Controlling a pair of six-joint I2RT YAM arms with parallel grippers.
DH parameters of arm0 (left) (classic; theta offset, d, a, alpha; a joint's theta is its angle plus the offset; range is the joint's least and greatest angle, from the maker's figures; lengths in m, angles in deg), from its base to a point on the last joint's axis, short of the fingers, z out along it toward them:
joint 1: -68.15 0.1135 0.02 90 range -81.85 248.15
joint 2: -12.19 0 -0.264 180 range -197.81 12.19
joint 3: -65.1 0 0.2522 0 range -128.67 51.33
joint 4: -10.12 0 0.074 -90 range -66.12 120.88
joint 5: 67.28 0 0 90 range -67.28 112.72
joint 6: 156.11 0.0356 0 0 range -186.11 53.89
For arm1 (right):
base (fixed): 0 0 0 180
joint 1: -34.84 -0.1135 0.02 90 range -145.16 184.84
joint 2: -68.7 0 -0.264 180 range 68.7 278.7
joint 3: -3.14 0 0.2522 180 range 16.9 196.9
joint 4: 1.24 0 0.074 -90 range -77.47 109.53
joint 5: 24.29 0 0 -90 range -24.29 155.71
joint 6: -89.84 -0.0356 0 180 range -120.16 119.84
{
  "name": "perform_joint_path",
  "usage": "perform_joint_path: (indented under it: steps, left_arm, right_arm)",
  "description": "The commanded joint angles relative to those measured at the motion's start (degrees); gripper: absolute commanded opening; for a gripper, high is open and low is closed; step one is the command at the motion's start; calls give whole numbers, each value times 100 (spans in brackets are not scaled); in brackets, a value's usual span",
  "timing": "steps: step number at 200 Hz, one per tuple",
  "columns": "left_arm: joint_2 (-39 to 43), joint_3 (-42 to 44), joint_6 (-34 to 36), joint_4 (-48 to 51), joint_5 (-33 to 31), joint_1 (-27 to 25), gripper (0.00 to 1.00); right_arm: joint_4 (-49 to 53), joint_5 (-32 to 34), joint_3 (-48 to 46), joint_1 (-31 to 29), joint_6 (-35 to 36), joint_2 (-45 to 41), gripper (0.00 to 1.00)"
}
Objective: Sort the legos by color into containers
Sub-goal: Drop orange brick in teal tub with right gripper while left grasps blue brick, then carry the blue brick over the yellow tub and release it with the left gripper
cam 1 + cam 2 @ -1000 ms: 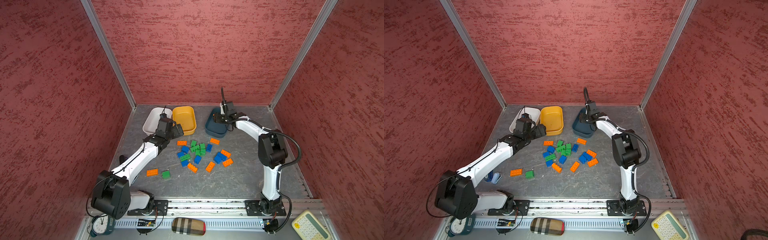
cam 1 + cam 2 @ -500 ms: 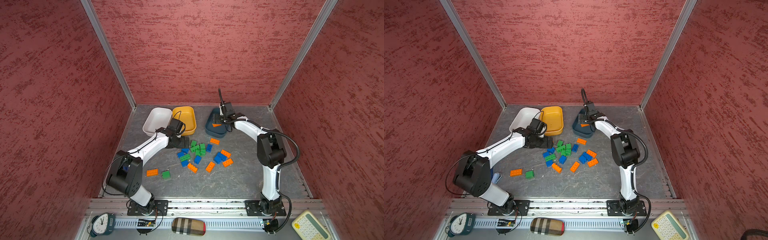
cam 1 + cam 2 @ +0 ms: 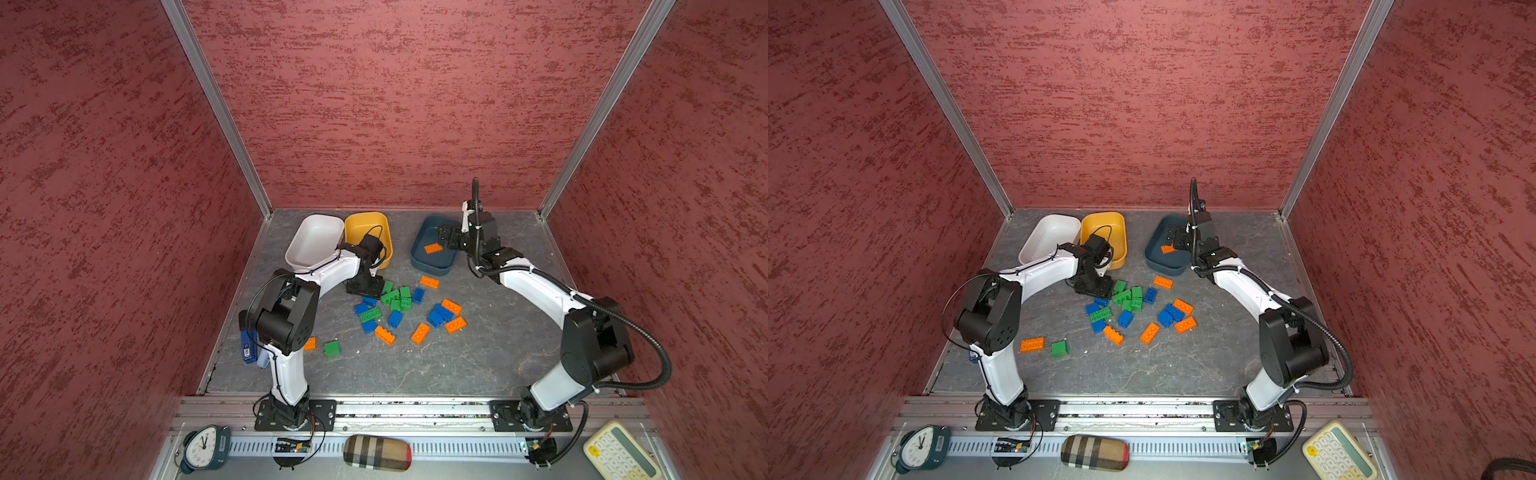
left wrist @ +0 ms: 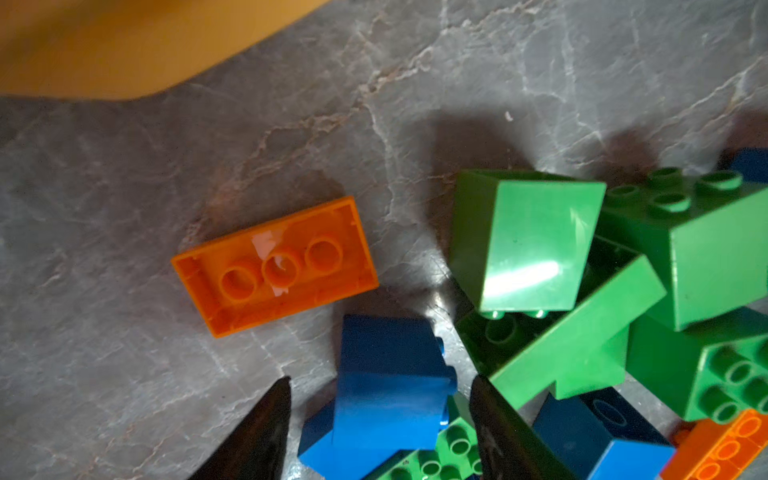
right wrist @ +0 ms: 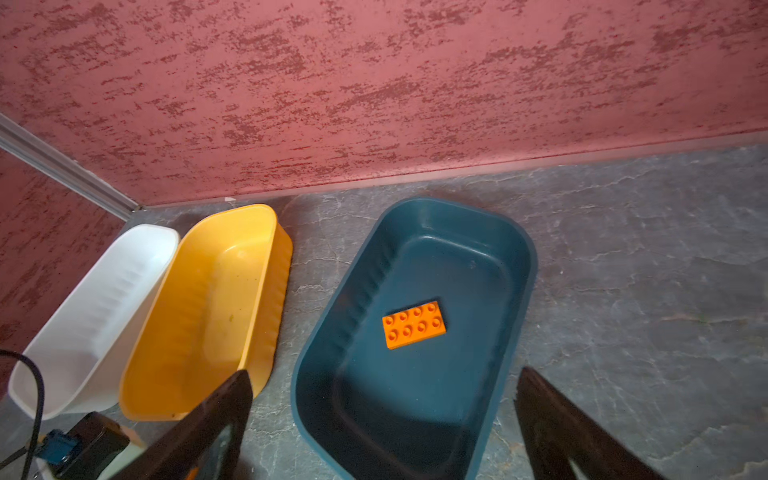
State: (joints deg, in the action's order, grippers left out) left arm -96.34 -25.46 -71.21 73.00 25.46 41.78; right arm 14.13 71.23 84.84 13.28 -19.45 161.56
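Right wrist view: right gripper [image 5: 384,372] wide open, empty, over teal tub [image 5: 528,249].
Left gripper [image 3: 368,291], mid-frame in a top view, part-open astride blue brick [image 4: 390,374].

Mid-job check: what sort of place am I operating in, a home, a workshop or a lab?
Probably a lab test booth, not a home. Red panels in metal framing wall in a tabletop, the left arm and right arm are bolted to a rail at its front, and toy bricks lie scattered.
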Motion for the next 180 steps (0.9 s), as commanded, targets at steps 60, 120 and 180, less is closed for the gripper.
perform_joint_path:
  steps: [60,120,180]
  left_arm:
    - [-157,-62,26,126,-131,-116,49]
    - [767,267,-240,-108,-508,-91,31]
    - [1443,-205,-626,-990,-663,-21,28]
  right_arm:
    - [-527,343,-25,-23,-46,-23,99]
    - [-1013,125,-183,-19,-153,-49,99]
    - [-1197,-120,-302,-23,-233,-207,99]
